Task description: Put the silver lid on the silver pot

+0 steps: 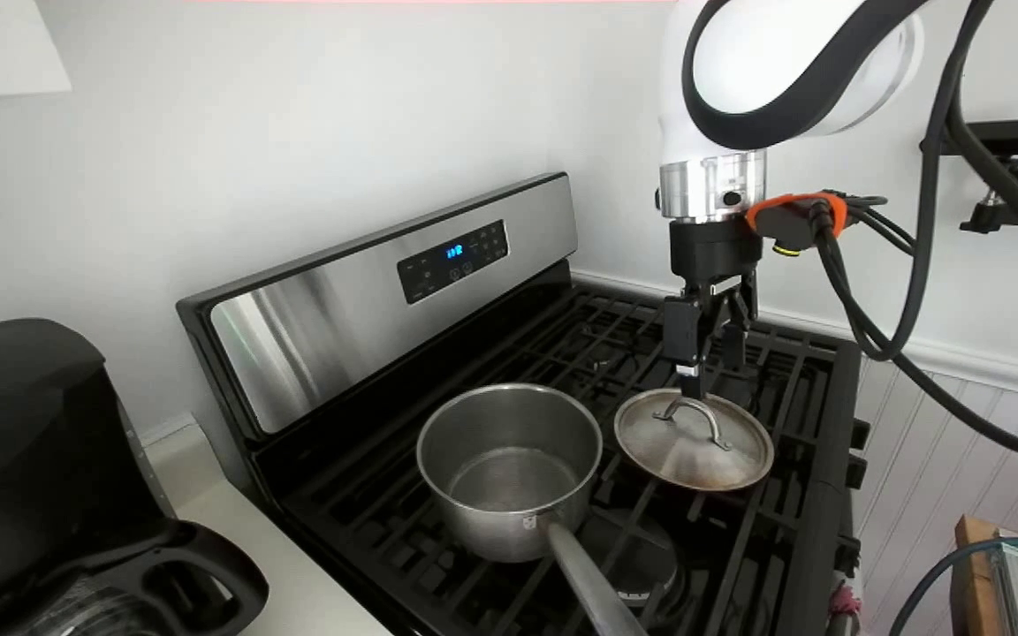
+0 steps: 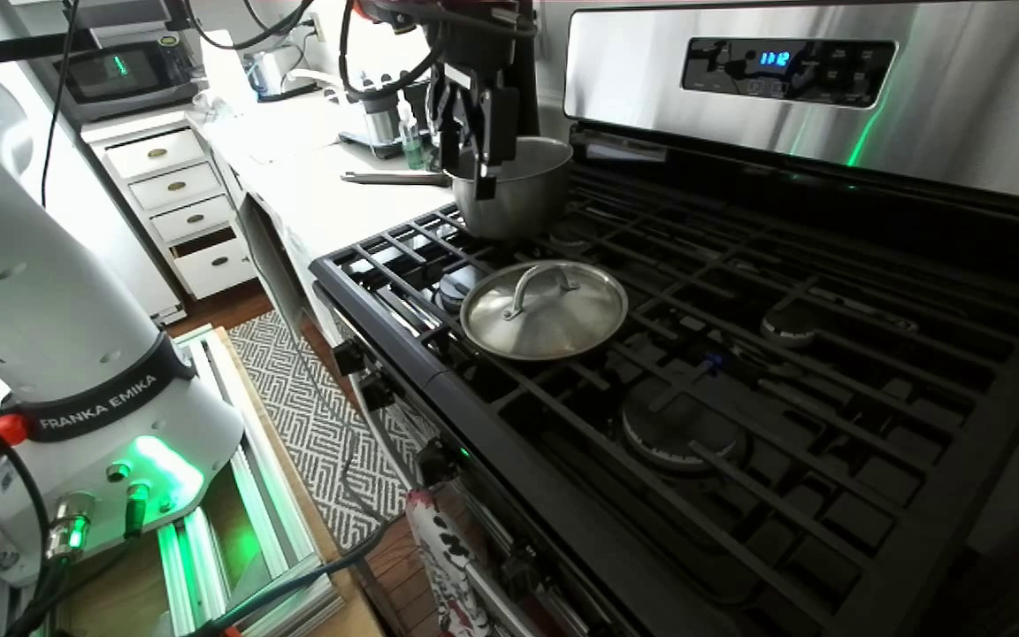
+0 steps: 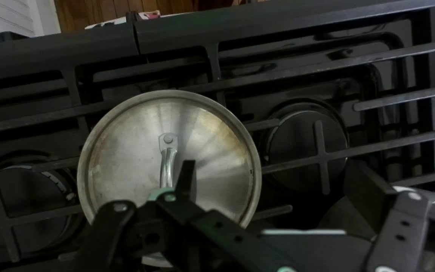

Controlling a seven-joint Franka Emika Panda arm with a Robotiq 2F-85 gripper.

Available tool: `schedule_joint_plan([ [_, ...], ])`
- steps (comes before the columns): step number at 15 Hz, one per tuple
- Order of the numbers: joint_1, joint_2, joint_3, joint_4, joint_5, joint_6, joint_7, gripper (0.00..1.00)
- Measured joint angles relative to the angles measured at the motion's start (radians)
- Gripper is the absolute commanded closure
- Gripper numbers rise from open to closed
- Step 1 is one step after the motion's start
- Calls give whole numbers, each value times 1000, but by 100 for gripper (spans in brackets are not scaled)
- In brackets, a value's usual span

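The silver lid (image 1: 655,446) lies on the stove grate beside the pot, with its arched metal handle up; it also shows in an exterior view (image 2: 554,327) and the wrist view (image 3: 127,158). The silver pot (image 1: 496,534) stands upright and uncovered on the grate; it also shows in an exterior view (image 2: 518,208). In the wrist view a grey curved part of the pot (image 3: 340,219) shows behind the right finger. My gripper (image 1: 712,367) is open and empty, fingers down, above the lid; it also shows in an exterior view (image 2: 470,177) and the wrist view (image 3: 278,181). One finger overlaps the lid beside the handle in the wrist view.
The stove's back panel (image 1: 385,309) rises behind the grate. A black coffee maker (image 1: 23,459) stands on the counter beside the stove. The pot's long handle (image 1: 593,583) sticks out past the burner. A cloth (image 2: 448,566) hangs on the oven front.
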State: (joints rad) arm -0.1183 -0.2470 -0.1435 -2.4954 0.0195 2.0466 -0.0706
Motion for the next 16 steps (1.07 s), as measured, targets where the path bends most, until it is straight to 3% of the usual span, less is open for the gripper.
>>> schedule_joint_plan([
  [7, -51, 99, -31, 30, -33, -1, 4, 0],
  [16, -66, 230, -48, 85, -71, 52, -14, 0],
])
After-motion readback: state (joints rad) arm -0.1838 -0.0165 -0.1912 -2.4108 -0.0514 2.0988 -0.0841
